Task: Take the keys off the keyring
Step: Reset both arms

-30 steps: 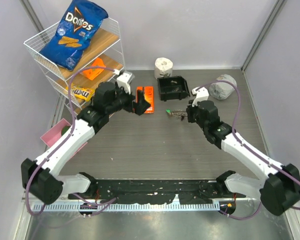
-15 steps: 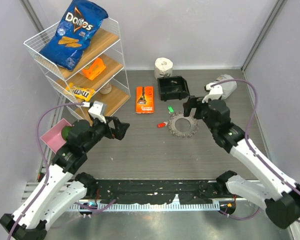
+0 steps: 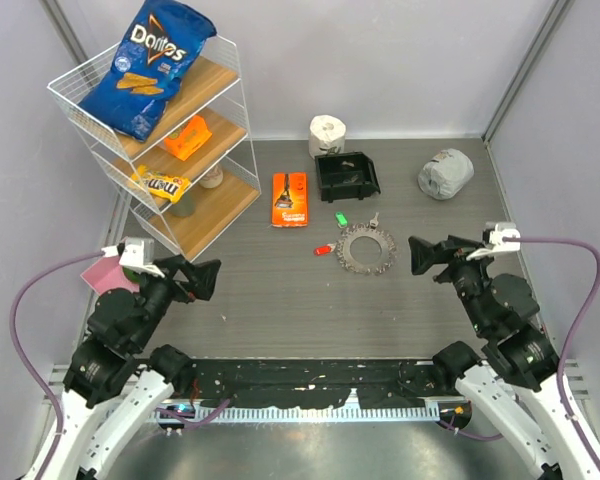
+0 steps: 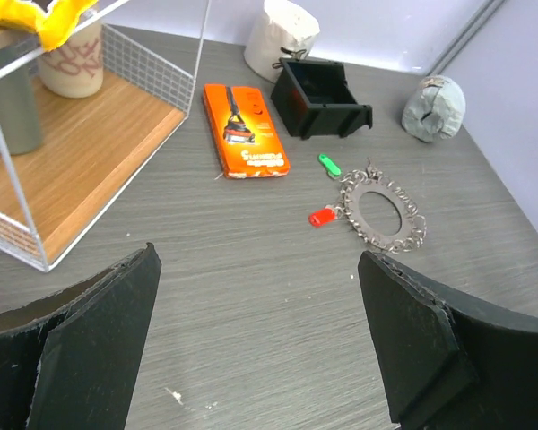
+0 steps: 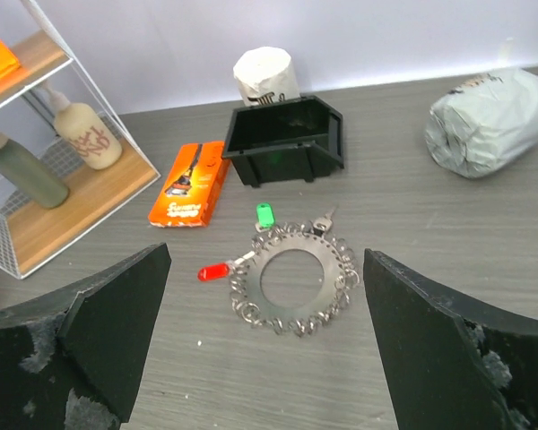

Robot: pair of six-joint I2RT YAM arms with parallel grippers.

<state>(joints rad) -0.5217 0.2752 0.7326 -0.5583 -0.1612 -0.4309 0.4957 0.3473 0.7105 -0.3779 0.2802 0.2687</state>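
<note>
Top external view: the keyring (image 3: 367, 250) is seen lying flat on the table (image 3: 280, 300), near the black bin (image 3: 346, 175) on its arm-base side. A green-headed key (image 3: 341, 218) and a silver key (image 3: 374, 219) are found between bin and ring, and a red-headed key (image 3: 323, 249) at the ring's left rim. The left gripper (image 3: 208, 280) is held wide open and empty, well apart from the bin to its near left; the right gripper (image 3: 418, 257) is likewise spread wide and empty, to the bin's near right.
</note>
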